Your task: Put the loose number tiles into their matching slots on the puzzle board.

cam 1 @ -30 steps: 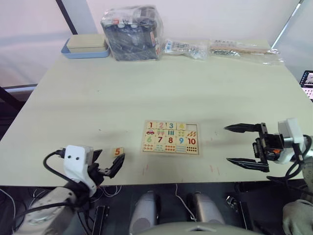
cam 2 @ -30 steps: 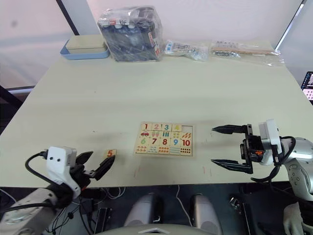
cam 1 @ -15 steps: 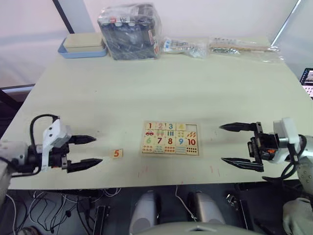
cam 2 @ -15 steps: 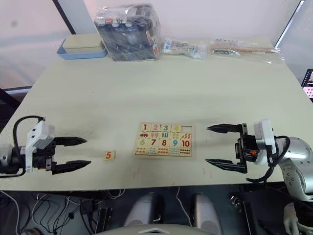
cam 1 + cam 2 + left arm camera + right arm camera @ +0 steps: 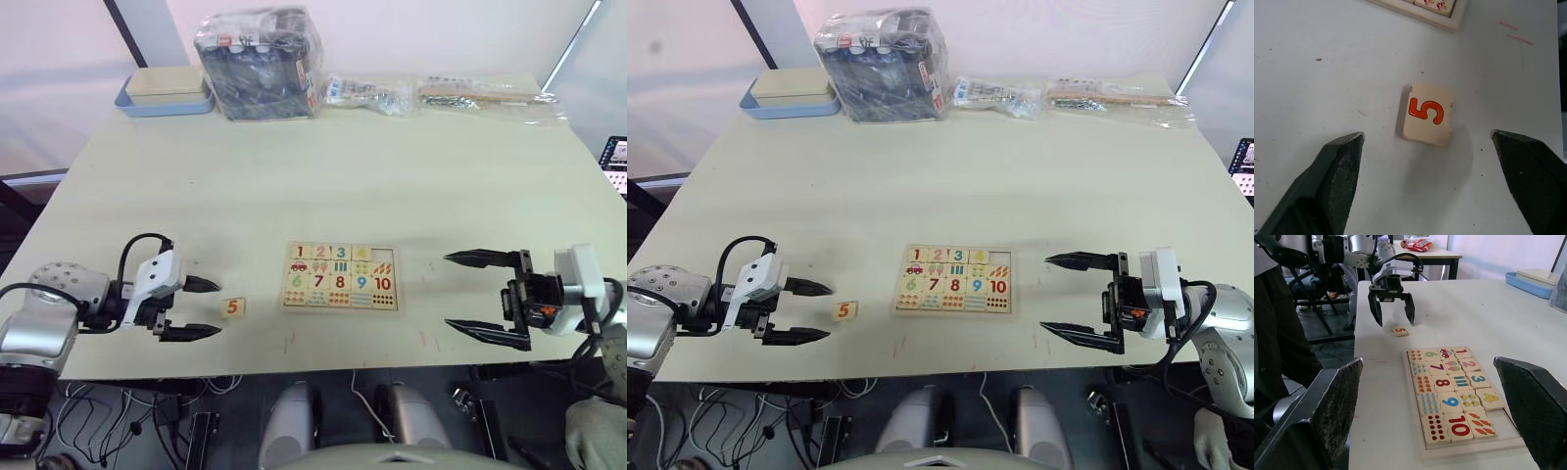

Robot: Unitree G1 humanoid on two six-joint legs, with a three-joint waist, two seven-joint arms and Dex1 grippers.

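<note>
Pale wood is showing through on the one loose number tile [image 5: 1427, 114], a small square printed with a red-orange 5 and looking slightly chipped along one edge. It is lying flat on the table [image 5: 294, 176], digit up, just to the left of the puzzle board [image 5: 342, 276] and apart from it. It is probably going to handle as something light, stiff and thin, easy to nudge or skate across the smooth tabletop, so a pinch across two opposite side edges, low against the table, looks the safest hold; a grip on the faces is not available while it is lying flat.

The left gripper [image 5: 1429, 142] is sitting wide open and empty, its two black fingers [image 5: 1342, 161] pointing just short of the tile without touching it. The right gripper [image 5: 485, 297] is hovering well to the right of the board, also spread wide and holding nothing.

On the board, tiles 1 to 4 are already sitting in the top row, and the slot [image 5: 1498, 417] above the 10 is looking empty, presumably waiting for the 5.
</note>
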